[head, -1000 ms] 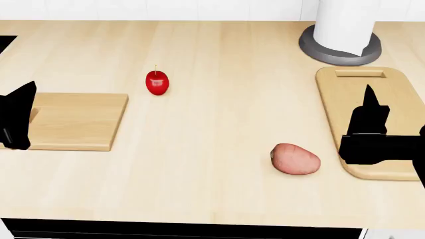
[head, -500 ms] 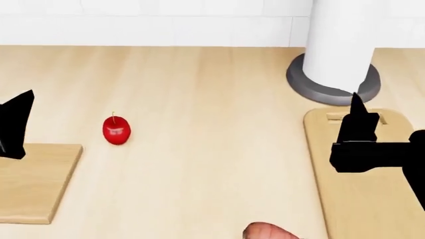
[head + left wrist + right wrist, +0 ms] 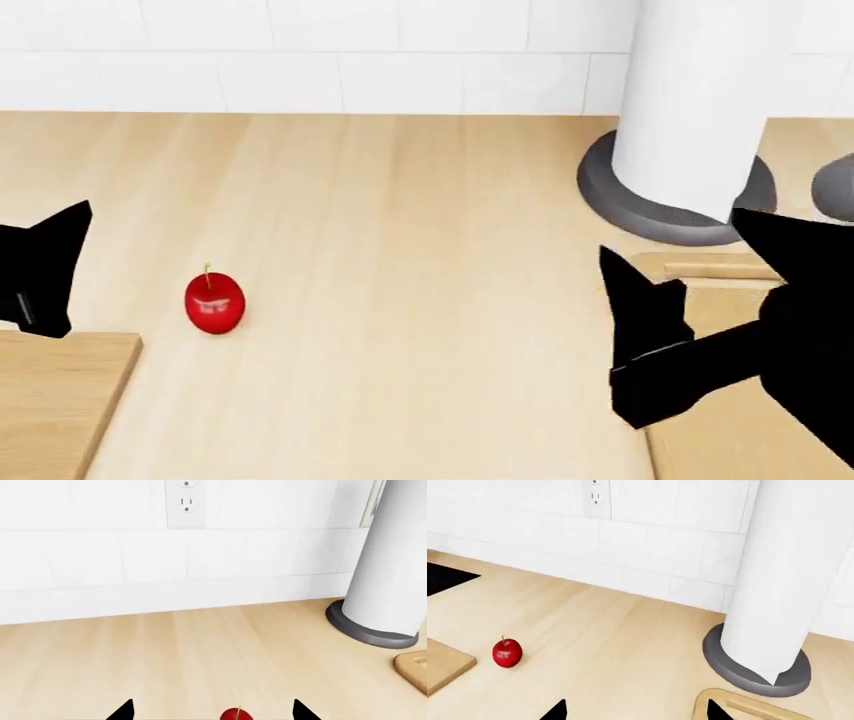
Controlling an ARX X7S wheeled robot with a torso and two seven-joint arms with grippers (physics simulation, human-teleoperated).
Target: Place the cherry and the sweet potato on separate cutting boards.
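On the bare wooden counter (image 3: 400, 300), the cherry (image 3: 214, 303) stands free, stem up, just beyond the far corner of the square board (image 3: 54, 400) and not touching it. Neither board carries anything that I can see, and the sweet potato is outside every view, so both placings look undone.

The left gripper (image 3: 210, 712) is lined up on the fruit: in the left wrist view its two fingertips (image 3: 123, 711) stand spread apart with the cherry showing between them at the frame's lower edge (only the top of the fruit and its stem are visible there). It is released and holds nothing.

To do the pick well, I judge the arm should come down with the fruit centred between the fingers and close gently on the round body, not the stem, since something this small and glossy could squirt sideways or roll. The square board is the close target, so the carry is short.

The right gripper (image 3: 634, 711) hangs released over the near end of the rounded board (image 3: 740, 705), beside the paper towel roll (image 3: 694, 100) on its grey base (image 3: 667, 205).
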